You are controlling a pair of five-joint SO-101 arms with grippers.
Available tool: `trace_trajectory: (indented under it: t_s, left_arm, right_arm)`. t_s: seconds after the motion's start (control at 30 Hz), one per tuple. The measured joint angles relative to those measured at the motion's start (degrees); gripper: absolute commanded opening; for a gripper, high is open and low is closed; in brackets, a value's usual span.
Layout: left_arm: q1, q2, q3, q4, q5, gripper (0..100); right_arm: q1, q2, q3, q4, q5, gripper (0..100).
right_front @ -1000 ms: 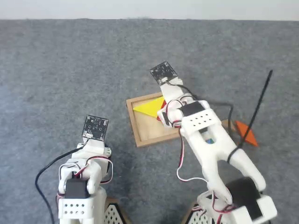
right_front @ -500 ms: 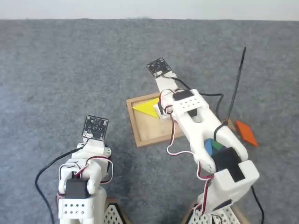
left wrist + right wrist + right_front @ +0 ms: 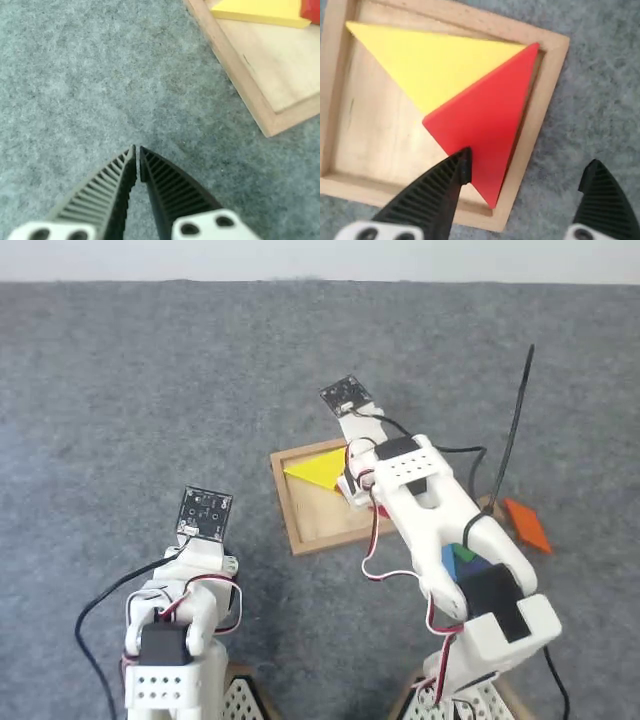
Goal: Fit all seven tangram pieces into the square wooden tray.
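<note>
Tray with yellow triangle and red triangle below parted right fingers; left fingers clenched over carpet.

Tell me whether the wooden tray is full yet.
Not full. The tray holds just a yellow triangle and a red triangle; bare wood shows beside them, and an orange piece lies outside on the carpet.
</note>
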Motion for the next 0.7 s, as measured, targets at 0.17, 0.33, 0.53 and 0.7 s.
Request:
trace_trajectory:
  t_s: [0.17,0.33,0.53,0.7]
  left_arm:
    - [0.0,0.0,0.0,0.0,0.0,1]
    - [0.0,0.0,0.0,0.0,0.0,1]
    - [0.0,0.0,0.0,0.0,0.0,1]
    - [0.0,0.0,0.0,0.0,0.0,1]
  right_arm:
    - [-0.5,-8.1,0.1,-0.4,-0.1,35.8]
    - [-0.5,-7.3,-1.8,-4.7,-0.1,36.0]
    - [-3.3,6.1,-9.1,-5.3,1.0,36.1]
    - [-3.2,11.1,-13.5,-2.5,1.1,36.0]
